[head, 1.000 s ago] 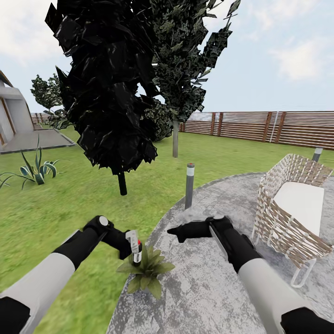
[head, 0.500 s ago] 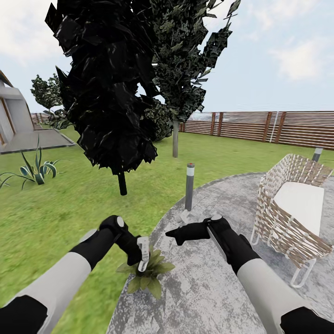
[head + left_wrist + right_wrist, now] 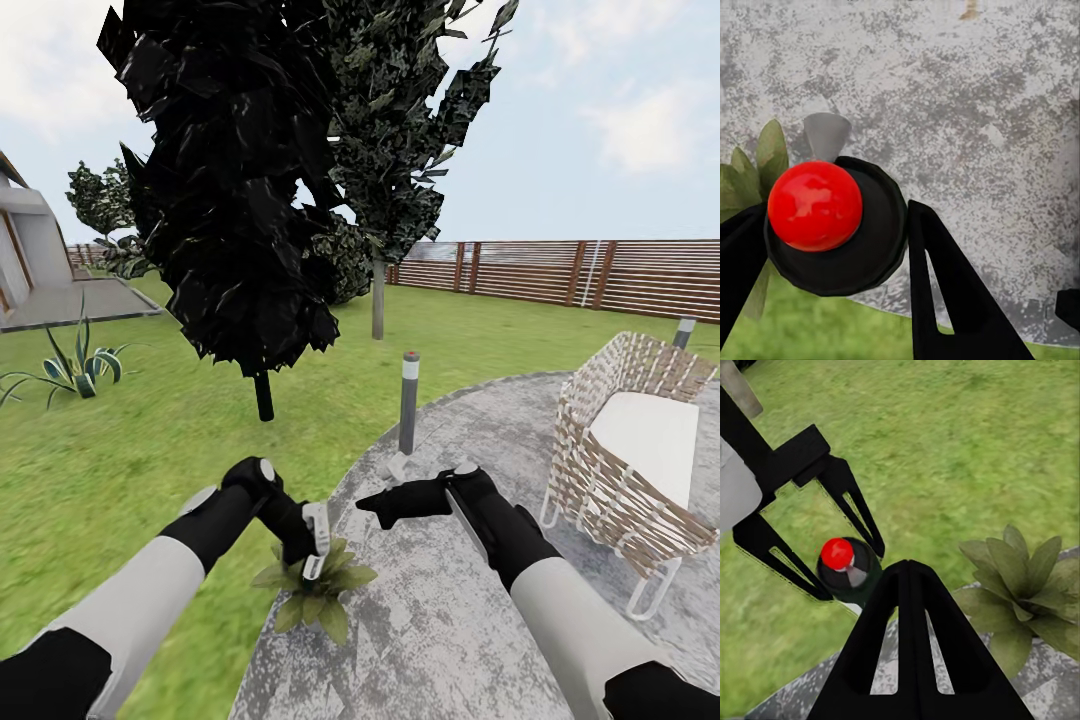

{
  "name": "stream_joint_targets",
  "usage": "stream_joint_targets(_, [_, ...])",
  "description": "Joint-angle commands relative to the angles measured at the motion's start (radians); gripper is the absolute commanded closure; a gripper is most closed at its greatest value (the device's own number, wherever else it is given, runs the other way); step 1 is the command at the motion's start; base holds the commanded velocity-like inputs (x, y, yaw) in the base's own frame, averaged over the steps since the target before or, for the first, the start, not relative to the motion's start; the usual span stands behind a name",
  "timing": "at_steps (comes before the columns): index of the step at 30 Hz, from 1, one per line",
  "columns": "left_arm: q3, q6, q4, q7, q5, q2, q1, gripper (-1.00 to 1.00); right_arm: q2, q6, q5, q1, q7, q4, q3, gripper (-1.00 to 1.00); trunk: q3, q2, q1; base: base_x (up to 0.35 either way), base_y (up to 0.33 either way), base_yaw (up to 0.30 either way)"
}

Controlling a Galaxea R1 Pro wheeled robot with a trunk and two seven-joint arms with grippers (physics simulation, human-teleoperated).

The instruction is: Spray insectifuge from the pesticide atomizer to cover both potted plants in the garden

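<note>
The pesticide atomizer point(image 3: 317, 530), a slim bottle with a white label, is held tilted in my left gripper point(image 3: 308, 545), just above a potted plant point(image 3: 318, 592) at the patio edge. In the left wrist view its red top point(image 3: 814, 205) faces the camera between the two black fingers point(image 3: 945, 292), with plant leaves point(image 3: 765, 157) beside it. The right wrist view shows the atomizer point(image 3: 838, 553) clamped in the left gripper point(image 3: 849, 574), to one side of the plant point(image 3: 1020, 585). My right gripper point(image 3: 368, 500) hovers shut and empty over the patio, its fingertips point(image 3: 907, 574) pressed together.
A grey bollard lamp point(image 3: 409, 400) stands at the edge of the round patio point(image 3: 470, 620). A woven chair point(image 3: 630, 460) sits at the right. Dark trees point(image 3: 240, 200) rise ahead on the lawn, and a spiky-leaved plant point(image 3: 75, 368) grows far left. A brown fence point(image 3: 560, 270) closes the back.
My left gripper has carried the atomizer rightward, over the potted plant, and turned it so the white label now faces the head camera. The right arm shifted slightly.
</note>
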Motion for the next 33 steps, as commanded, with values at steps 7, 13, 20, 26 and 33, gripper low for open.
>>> stream_joint_targets(7, [-0.003, 0.053, -0.002, -0.002, -0.003, -0.023, -0.031, 1.00, 0.002, 0.005, 0.006, 0.000, 0.005, -0.001, -0.001, 1.00, -0.001, -0.001, 0.000, 0.000, 0.000, 0.000])
stream_joint_targets(13, [-0.003, 0.055, -0.001, -0.002, -0.003, -0.034, -0.039, 1.00, 0.003, 0.005, 0.006, 0.000, 0.005, -0.001, -0.001, 1.00, -0.001, -0.001, 0.000, 0.000, 0.000, 0.000])
stream_joint_targets(20, [-0.003, 0.055, -0.001, -0.002, -0.009, -0.047, -0.040, 1.00, 0.005, 0.005, 0.006, 0.000, 0.005, -0.001, -0.001, 1.00, -0.001, -0.001, 0.000, 0.000, 0.000, 0.000])
stream_joint_targets(26, [-0.003, 0.055, -0.001, -0.001, -0.009, -0.049, -0.062, 1.00, 0.012, 0.005, 0.006, -0.001, 0.005, -0.003, -0.001, 1.00, -0.001, -0.001, 0.000, 0.000, 0.000, 0.000])
stream_joint_targets(33, [-0.003, 0.056, -0.001, -0.001, -0.014, -0.049, -0.075, 1.00, 0.018, 0.005, 0.006, 0.000, 0.005, -0.004, -0.001, 1.00, -0.001, -0.001, 0.000, 0.000, 0.000, 0.000])
